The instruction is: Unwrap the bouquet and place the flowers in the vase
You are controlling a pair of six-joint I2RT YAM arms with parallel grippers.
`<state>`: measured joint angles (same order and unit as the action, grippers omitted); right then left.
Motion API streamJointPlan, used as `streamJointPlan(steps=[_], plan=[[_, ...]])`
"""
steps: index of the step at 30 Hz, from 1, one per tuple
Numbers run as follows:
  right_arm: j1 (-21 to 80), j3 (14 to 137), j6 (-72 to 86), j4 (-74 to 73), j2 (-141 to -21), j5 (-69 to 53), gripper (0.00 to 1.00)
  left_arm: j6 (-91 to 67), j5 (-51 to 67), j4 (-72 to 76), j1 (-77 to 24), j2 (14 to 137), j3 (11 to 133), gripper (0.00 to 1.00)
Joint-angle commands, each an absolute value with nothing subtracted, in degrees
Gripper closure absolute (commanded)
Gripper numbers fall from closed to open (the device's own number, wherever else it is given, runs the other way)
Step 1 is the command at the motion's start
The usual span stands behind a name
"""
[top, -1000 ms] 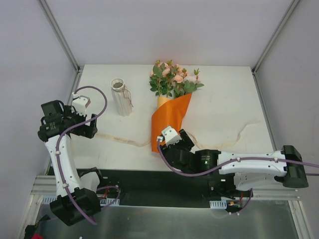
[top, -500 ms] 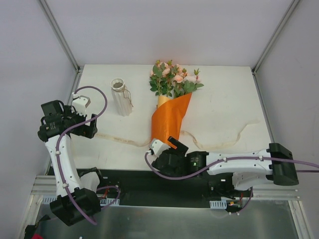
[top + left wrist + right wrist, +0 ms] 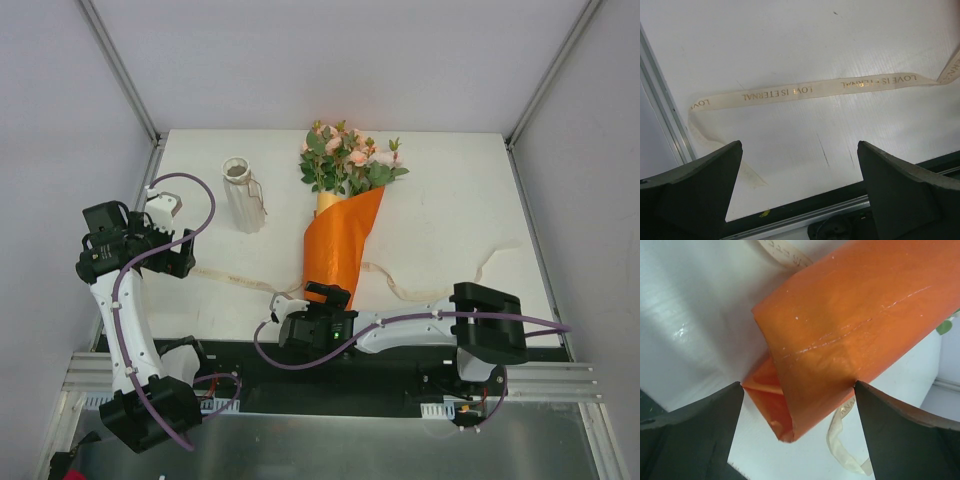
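The bouquet lies on the white table (image 3: pixel 440 200), its orange paper cone (image 3: pixel 340 240) pointing at the near edge. The flowers (image 3: pixel 350 160), pink-peach with green leaves, stick out of the cone's far end. Left of them the whitish vase (image 3: pixel 242 195) stands upright. My right gripper (image 3: pixel 318 297) is open at the cone's narrow end. In the right wrist view the cone (image 3: pixel 850 320) reaches down between the jaws of the right gripper (image 3: pixel 798 386), which stand on either side of its tip. My left gripper (image 3: pixel 165 255) hovers open near the table's left edge, and the left gripper (image 3: pixel 800 147) holds nothing.
A loose cream ribbon (image 3: pixel 240 280) with gold lettering trails across the table under the cone and out to the right. It shows as a printed ribbon (image 3: pixel 805 90) in the left wrist view and a curled ribbon (image 3: pixel 840 440) by the cone's tip. A metal rail (image 3: pixel 660 110) borders the table's left side.
My right arm has swung left and toward the near edge, bringing its gripper from beside the cone's lower part to the cone's tip, with the jaws opening wider. The left arm has not moved.
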<state>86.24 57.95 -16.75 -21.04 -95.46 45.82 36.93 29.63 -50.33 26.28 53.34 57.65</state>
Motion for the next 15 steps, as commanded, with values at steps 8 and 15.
streamJointPlan(steps=[8,15], plan=[[85.2,59.6,-25.2,-2.6,-102.9,60.5,0.01,38.6,31.0,-51.5,26.1,52.6,57.0,0.01],[85.3,57.9,-30.8,7.3,-99.0,65.3,0.25,38.1,31.1,-51.6,26.1,52.4,56.8,0.01]])
